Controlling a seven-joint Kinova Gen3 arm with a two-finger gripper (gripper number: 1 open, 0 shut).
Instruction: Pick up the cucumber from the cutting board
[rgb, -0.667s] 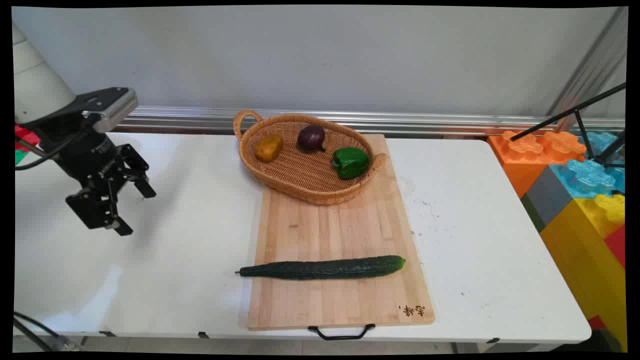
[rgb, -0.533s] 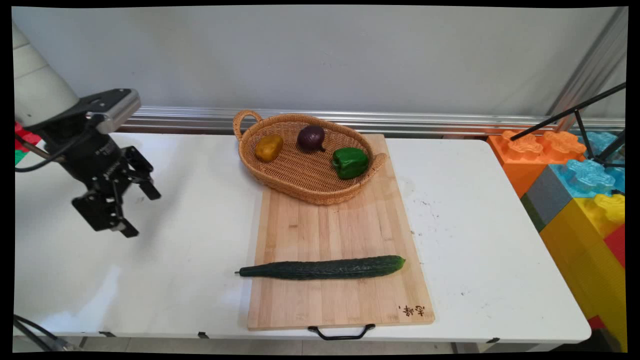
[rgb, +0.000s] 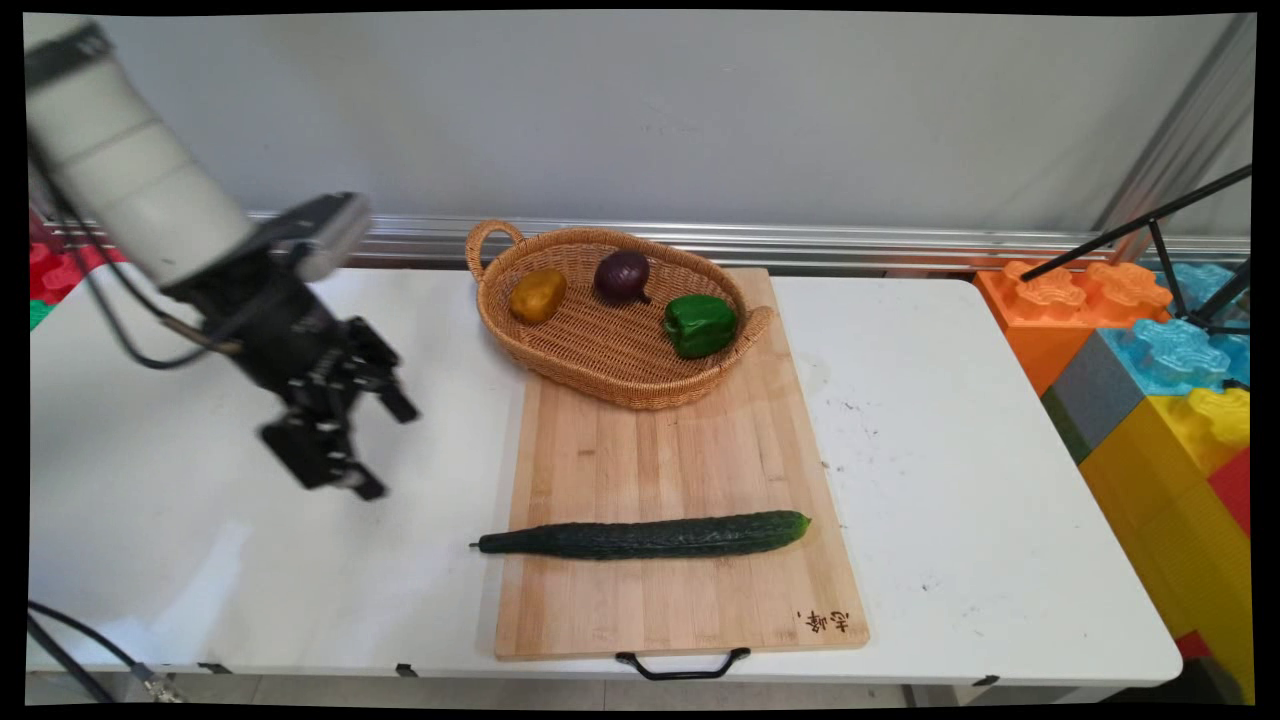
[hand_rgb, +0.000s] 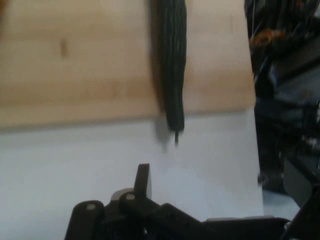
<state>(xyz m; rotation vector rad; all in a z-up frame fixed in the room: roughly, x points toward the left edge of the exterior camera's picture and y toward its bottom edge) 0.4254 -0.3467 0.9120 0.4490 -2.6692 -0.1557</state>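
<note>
My gripper (rgb: 385, 450) hangs open and holds nothing, above the white table (rgb: 200, 520) just left of the wooden cutting board (rgb: 680, 450). A long dark green cucumber (rgb: 645, 535) lies across the board's near part, its thin stem end sticking out past the left edge. In the hand view the cucumber (hand_rgb: 172, 65) runs down over the board (hand_rgb: 75, 60) and ends just ahead of the gripper (hand_rgb: 220, 200); one finger (hand_rgb: 142, 180) shows clearly. A wicker basket (rgb: 610, 390) on the board's far end holds a smooth yellow item (rgb: 538, 295), a red onion (rgb: 622, 276) and a green pepper (rgb: 700, 325).
Big coloured toy blocks (rgb: 1150, 350) stand off the table's right end, with a black stand leg (rgb: 1140, 225) slanting over them. A black handle (rgb: 683, 665) sticks out from the board at the table's front edge. A metal rail (rgb: 900, 245) runs along the back.
The arm has swung right and slightly down, bringing the gripper from the table's left side close to the board's left edge. Its fingers have stayed open. Nothing else moved.
</note>
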